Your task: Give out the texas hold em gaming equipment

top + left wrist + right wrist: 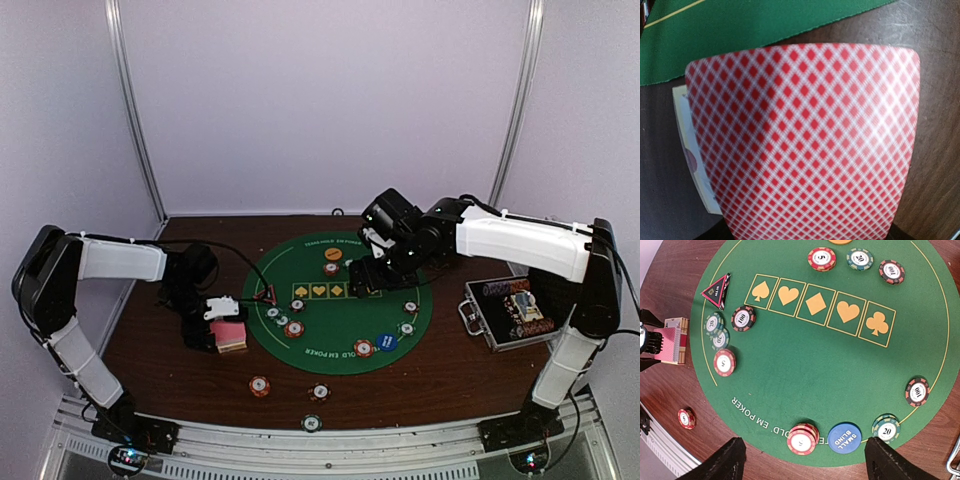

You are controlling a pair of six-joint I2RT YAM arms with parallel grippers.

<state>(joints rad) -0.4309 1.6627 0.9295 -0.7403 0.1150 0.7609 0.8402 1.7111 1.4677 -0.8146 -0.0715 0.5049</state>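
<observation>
A pink-backed playing card [805, 140] fills the left wrist view, bowed upward and pinched at its sides. My left gripper [215, 322] is closing on it over the deck [231, 336], just left of the green mat [330, 315]; its fingers are hidden behind the card. My right gripper [807, 460] hovers open above the mat's near part, with nothing between its fingers. Below it lie a red chip stack [802, 439], the blue small-blind disc [844, 437] and a green chip [886, 428]. The red-black triangle marker [717, 290] lies at the mat's left rim.
Striped chips lie around the mat's rim, and an orange disc [333, 254] sits at its far side. Three loose chips lie on the brown table near the front edge [260, 385]. An open metal-edged case [510, 310] stands at the right.
</observation>
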